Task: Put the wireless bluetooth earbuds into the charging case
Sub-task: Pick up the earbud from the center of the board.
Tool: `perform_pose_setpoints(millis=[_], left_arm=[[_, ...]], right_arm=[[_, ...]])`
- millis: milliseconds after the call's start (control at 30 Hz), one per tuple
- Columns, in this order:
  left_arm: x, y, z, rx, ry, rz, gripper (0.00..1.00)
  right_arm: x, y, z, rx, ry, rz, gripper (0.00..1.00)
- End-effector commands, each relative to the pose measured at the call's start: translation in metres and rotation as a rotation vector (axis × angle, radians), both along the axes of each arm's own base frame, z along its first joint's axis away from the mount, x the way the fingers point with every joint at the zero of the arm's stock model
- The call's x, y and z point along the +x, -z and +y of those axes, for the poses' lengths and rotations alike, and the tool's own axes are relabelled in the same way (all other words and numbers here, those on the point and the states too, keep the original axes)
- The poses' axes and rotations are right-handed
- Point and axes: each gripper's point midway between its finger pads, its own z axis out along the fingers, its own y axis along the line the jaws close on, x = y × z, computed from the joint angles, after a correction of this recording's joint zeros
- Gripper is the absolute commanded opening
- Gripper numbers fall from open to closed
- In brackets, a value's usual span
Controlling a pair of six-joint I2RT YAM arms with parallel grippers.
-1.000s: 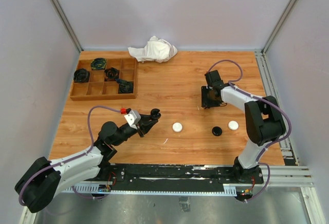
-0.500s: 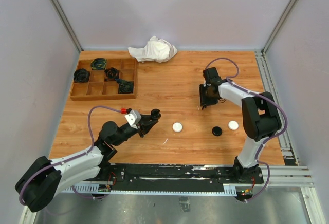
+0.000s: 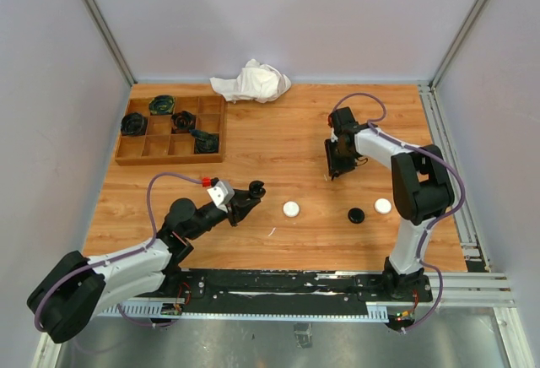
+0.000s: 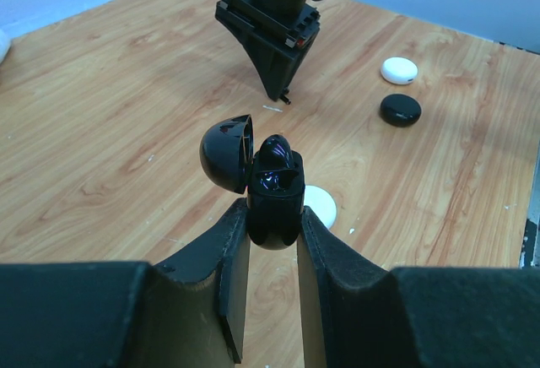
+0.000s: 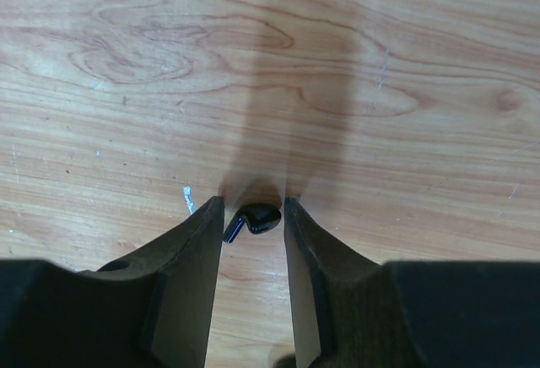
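My left gripper (image 4: 273, 216) is shut on an open black charging case (image 4: 272, 189), its round lid (image 4: 226, 152) swung out to the left; the gripper also shows in the top view (image 3: 251, 192), held above the table. My right gripper (image 5: 253, 206) stands tip-down on the wood, open, with a black stemmed earbud (image 5: 253, 219) lying between its fingertips and a gap on each side. In the top view the right gripper (image 3: 335, 170) is at the table's right of centre; the earbud is hidden there.
A white puck case (image 3: 291, 208), a black puck case (image 3: 357, 214) and another white one (image 3: 383, 206) lie on the table. A wooden compartment tray (image 3: 172, 147) with dark items is at the back left. A crumpled white cloth (image 3: 251, 82) lies at the back.
The right arm's wrist has shifted a little left and towards the back, with its gripper staying tip-down at nearly the same spot. The left arm holds the open case almost still.
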Motion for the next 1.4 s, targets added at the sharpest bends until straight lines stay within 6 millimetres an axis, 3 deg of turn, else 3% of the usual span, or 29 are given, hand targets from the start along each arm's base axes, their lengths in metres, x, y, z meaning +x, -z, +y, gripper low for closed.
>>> perform_pose_setpoints(millis=[0,333,600,1100,1367], left_arm=[[0.002,-0.019,-0.005,-0.039,0.012,-0.048,0.0],[-0.001,-0.021,-0.004,-0.042,0.016,-0.057,0.0],[-0.001,-0.018,-0.006,-0.032,0.026,-0.044,0.0],[0.0,-0.016,-0.007,-0.029,0.026,-0.039,0.0],[0.0,-0.015,-0.007,-0.026,0.029,-0.038,0.0]], right_arm=[[-0.008,0.002,0.007,-0.02,-0.037,0.053,0.35],[-0.015,-0.001,0.032,-0.015,-0.155,0.062,0.33],[-0.012,-0.005,0.039,-0.053,-0.222,0.047,0.37],[-0.031,0.006,0.022,-0.18,-0.272,0.105,0.44],[-0.035,-0.001,0.021,-0.167,-0.281,0.104,0.41]])
